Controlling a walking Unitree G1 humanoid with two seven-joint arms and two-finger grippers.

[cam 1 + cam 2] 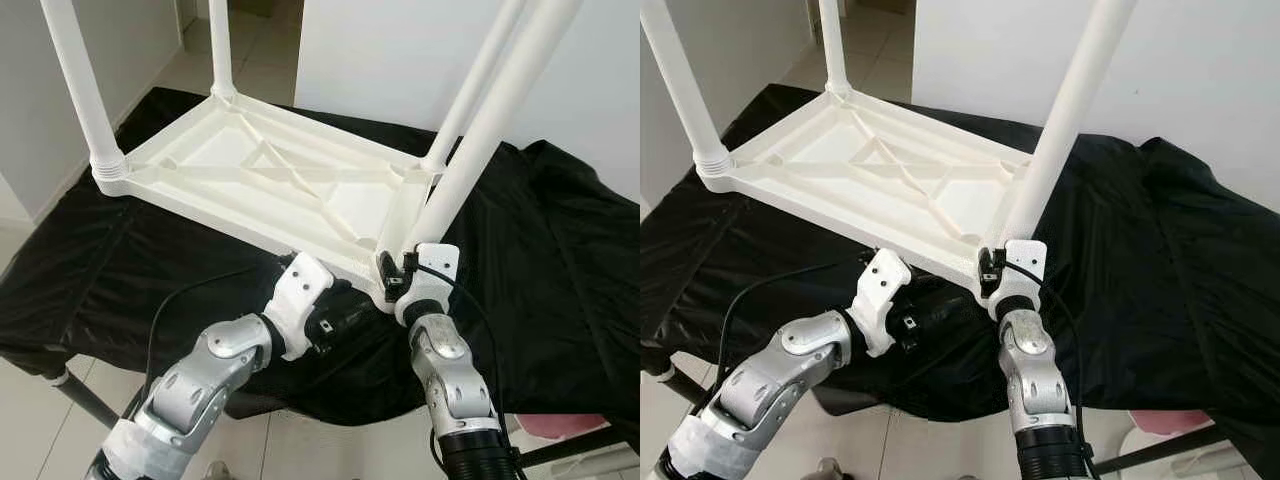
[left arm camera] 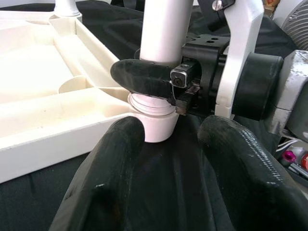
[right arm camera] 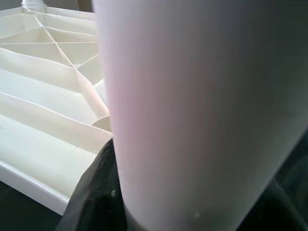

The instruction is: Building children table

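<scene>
At the tabletop's (image 1: 270,170) near corner, the right gripper (image 1: 392,275) clamps the leg (image 1: 470,160) to seat it; the left gripper (image 2: 168,159) waits unclenched beside.

Left gripper (image 2: 166,144): fingers spread, either side of the socket
Table leg (image 2: 166,33): upright in the corner socket
Right gripper (image 2: 159,79): clamped round the leg's base
Tabletop (image 2: 53,86): upside down on black cloth (image 2: 178,187)
</scene>
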